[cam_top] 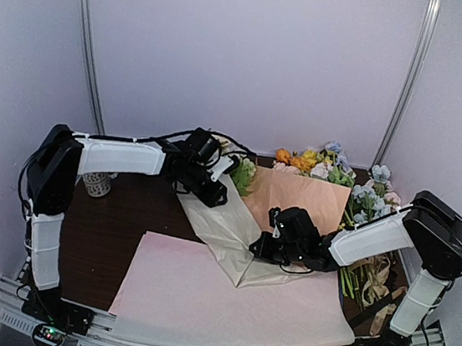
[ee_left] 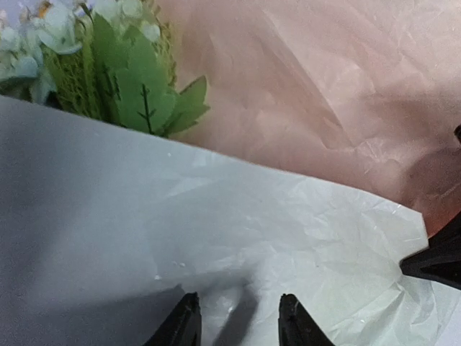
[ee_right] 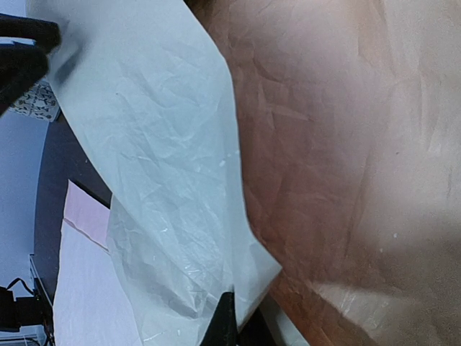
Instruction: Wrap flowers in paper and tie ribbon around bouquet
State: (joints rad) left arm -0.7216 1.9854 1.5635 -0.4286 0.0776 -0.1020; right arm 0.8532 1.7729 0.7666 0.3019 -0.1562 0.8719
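Observation:
The paper [cam_top: 295, 199] lies on the dark table, peach side up, with a cream flap [cam_top: 228, 228] folded across the flowers. Only green leaves and pale heads [ee_left: 137, 86] show past the flap's far edge. My left gripper [ee_left: 238, 324] hovers open just over the cream flap [ee_left: 252, 238], with nothing between its fingers. My right gripper [ee_right: 227, 324] is shut on the flap's lower corner [ee_right: 245, 274], and creases run out from its tip. In the top view it sits at the fold's near end [cam_top: 262, 246]. A tan ribbon [cam_top: 382, 314] lies by the right arm's base.
Pale pink sheets [cam_top: 223, 303] cover the near table. A loose bunch with orange and yellow blooms [cam_top: 308, 161] and blue heads [cam_top: 371, 199] lies at the back right, its stems [cam_top: 361, 282] trailing beside the right arm. A small patterned cup [cam_top: 96, 183] stands at the left.

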